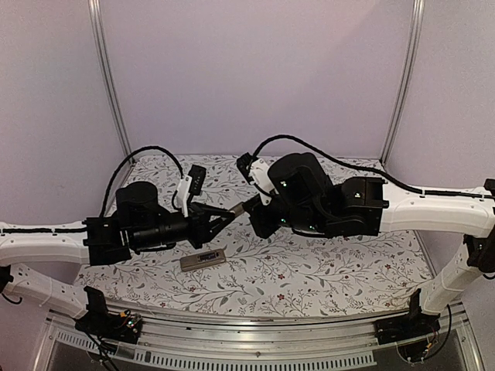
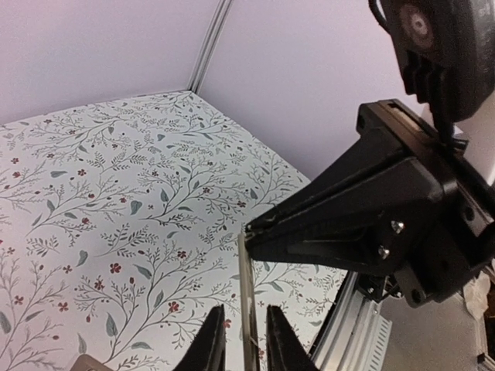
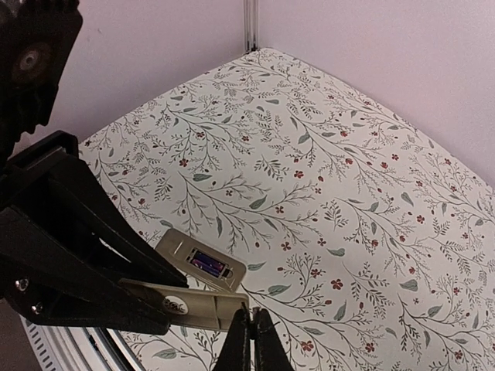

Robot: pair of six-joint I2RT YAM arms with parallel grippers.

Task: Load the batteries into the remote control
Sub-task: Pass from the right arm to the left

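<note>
The remote control lies on the floral table with its grey-tan underside up. In the right wrist view its compartment is uncovered, with dark purplish batteries inside. A separate grey-tan cover piece hangs in the air above it, between both arms. My right gripper is shut on the cover's right end. My left gripper closes on the cover's flat faces, and the cover shows edge-on between its fingers. From above, the two grippers meet over the table's middle.
The floral sheet ends at lilac walls behind and on both sides, with metal posts in the back corners. A metal rail runs along the near edge between the arm bases. Black cables loop above both wrists.
</note>
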